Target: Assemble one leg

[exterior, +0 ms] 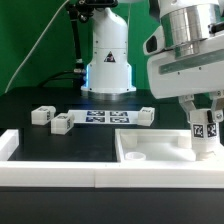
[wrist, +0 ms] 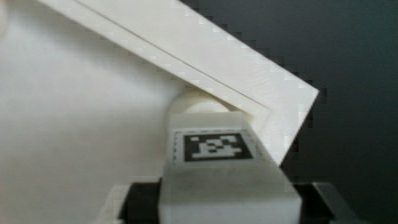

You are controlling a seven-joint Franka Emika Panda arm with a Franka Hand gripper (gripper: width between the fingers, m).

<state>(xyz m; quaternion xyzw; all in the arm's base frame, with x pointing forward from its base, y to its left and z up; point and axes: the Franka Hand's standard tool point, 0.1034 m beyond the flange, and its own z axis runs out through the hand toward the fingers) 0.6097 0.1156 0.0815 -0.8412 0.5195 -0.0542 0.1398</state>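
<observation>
My gripper (exterior: pixel 205 124) is shut on a leg (exterior: pixel 205 135), a small white square post with black-and-white tags, and holds it upright in the right front corner of the large flat white tray-like piece (exterior: pixel 150 157). In the wrist view the leg (wrist: pixel 217 160) fills the space between the dark fingers (wrist: pixel 143 198), its far end against the tray's raised rim corner (wrist: pixel 249 95). Three more legs lie on the black table: two at the exterior view's left (exterior: pixel 41 116) (exterior: pixel 61 124) and one near the middle (exterior: pixel 145 117).
The marker board (exterior: pixel 108 118) lies flat in front of the robot base (exterior: pixel 108 72). A white barrier (exterior: pixel 60 172) runs along the table's front and up its left side. A round socket (exterior: pixel 135 156) shows in the tray's left part.
</observation>
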